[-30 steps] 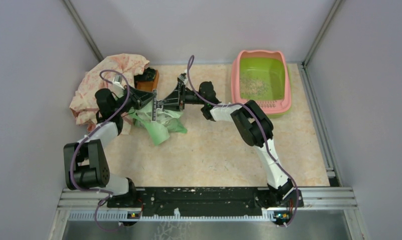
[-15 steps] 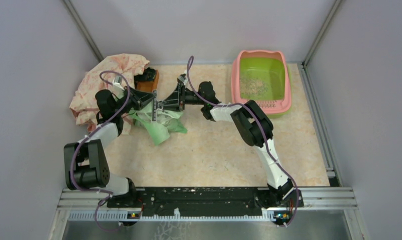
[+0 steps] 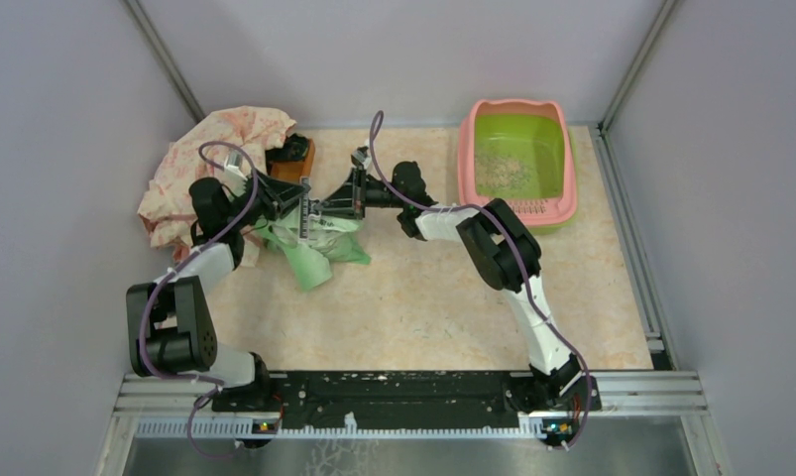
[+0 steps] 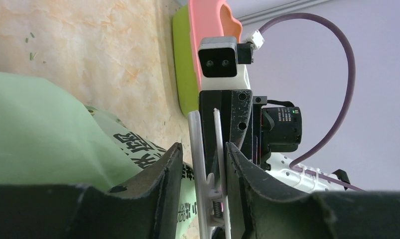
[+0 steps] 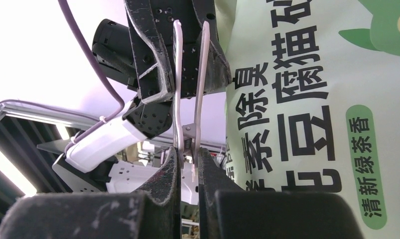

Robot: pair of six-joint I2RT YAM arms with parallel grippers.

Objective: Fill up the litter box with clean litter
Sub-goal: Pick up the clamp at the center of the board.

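Desk (image 3: 423, 297) bears a bag (image 5: 297, 124); right claw (image 5: 189, 154) clenches its clip (image 5: 177, 74), left claw (image 4: 201, 149) opposite stands released. Unclipping, apparently; next, pull it free.

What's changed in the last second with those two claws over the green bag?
The right gripper closed on the white clip, while the left gripper opened up around it, like a handover. The green bag, the litter box and the litter in it stayed as they were.

Floral cloth (image 3: 230, 134) back left, wooden tray (image 3: 294, 169) beside; white clip (image 4: 194, 149) on green bag (image 3: 319, 260)
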